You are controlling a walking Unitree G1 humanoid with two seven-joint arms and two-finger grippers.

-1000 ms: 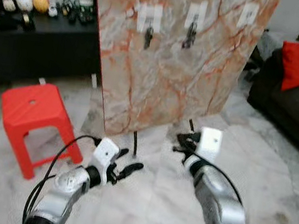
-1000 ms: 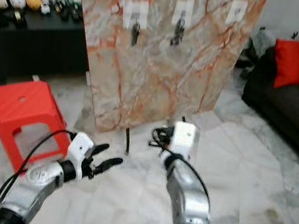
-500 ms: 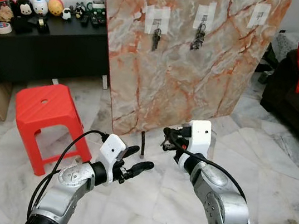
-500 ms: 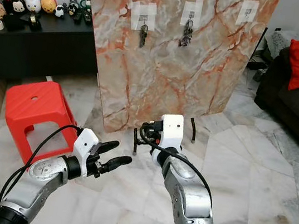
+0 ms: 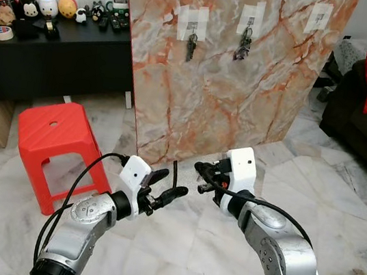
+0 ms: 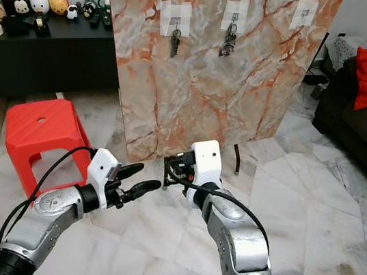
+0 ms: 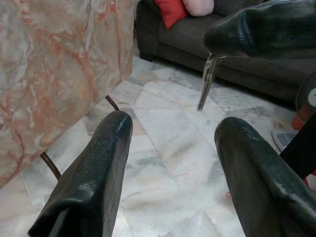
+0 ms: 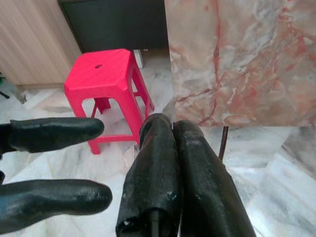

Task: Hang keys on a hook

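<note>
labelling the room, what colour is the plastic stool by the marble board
Red. The stool shows best in the left eye view.

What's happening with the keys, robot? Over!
Right gripper shut on key, held low before marble board. Left gripper open, facing it. Third hook bare; two hooks already hold keys. Nothing blocking.

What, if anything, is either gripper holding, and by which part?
The right gripper is shut on a key, pinched at its head so the blade hangs below the fingers. The left gripper is open and holds nothing.
</note>
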